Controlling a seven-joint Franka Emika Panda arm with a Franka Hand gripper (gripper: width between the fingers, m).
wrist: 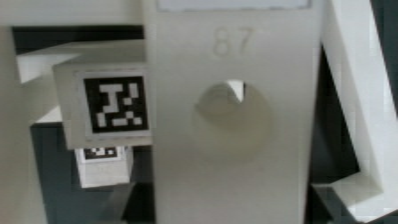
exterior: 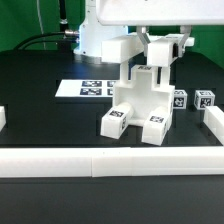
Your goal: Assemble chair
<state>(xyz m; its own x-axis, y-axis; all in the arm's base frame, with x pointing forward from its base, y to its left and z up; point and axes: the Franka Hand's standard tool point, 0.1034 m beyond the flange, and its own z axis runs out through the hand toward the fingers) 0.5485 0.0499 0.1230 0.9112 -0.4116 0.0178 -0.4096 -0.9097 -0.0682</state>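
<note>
The partly joined chair (exterior: 137, 103) stands mid-table in the exterior view, chunky white parts with tags on its two front blocks. My gripper (exterior: 152, 60) hangs straight above it, its fingers closed on a level white chair part (exterior: 150, 75) at the top of the assembly. In the wrist view that part (wrist: 228, 110) fills the middle, a flat white face with an embossed "87" and a round hole, running down between my jaws (wrist: 222, 205). A tagged chair block (wrist: 118, 103) shows beside it. The fingertips themselves are mostly hidden by the part.
Two small tagged white blocks (exterior: 180, 98) (exterior: 204, 98) sit to the exterior view's right of the chair. The marker board (exterior: 88, 88) lies behind on the left. The white border rail (exterior: 100, 160) runs along the front, with rail pieces on the right (exterior: 213, 125) and left (exterior: 3, 118).
</note>
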